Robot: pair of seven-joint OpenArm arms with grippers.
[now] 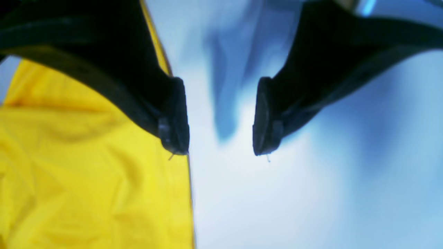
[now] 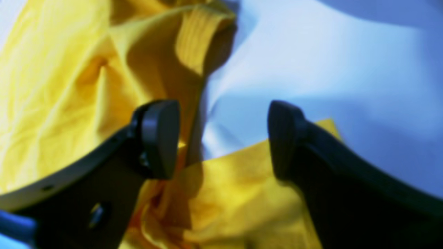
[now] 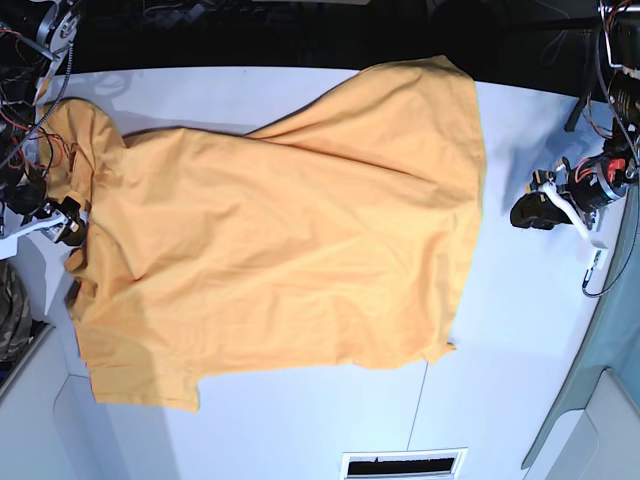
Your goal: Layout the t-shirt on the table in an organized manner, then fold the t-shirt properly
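The large orange-yellow cotton t-shirt (image 3: 290, 240) lay spread across most of the wide matte white table (image 3: 520, 330), roughly flat but skewed, with one corner reaching the far edge and soft ridges running across the body. The left gripper (image 1: 220, 117) hung with its black jaws partly open over bare tabletop, just beside the shirt's straight edge and holding nothing. The right gripper (image 2: 224, 138) stood spread wider over the opposite end, above bunched folds and the ribbed collar (image 2: 202, 38), with no cloth pinched between its pads.

The layout stage seemed unfinished. To do it well, each arm would probably need to close on a single layer at an outer corner or hem, not on the crumpled mass near the collar, then draw outward evenly so the ridges flatten. Grabbing two layers, or pulling one side harder, would likely twist the shirt further askew.
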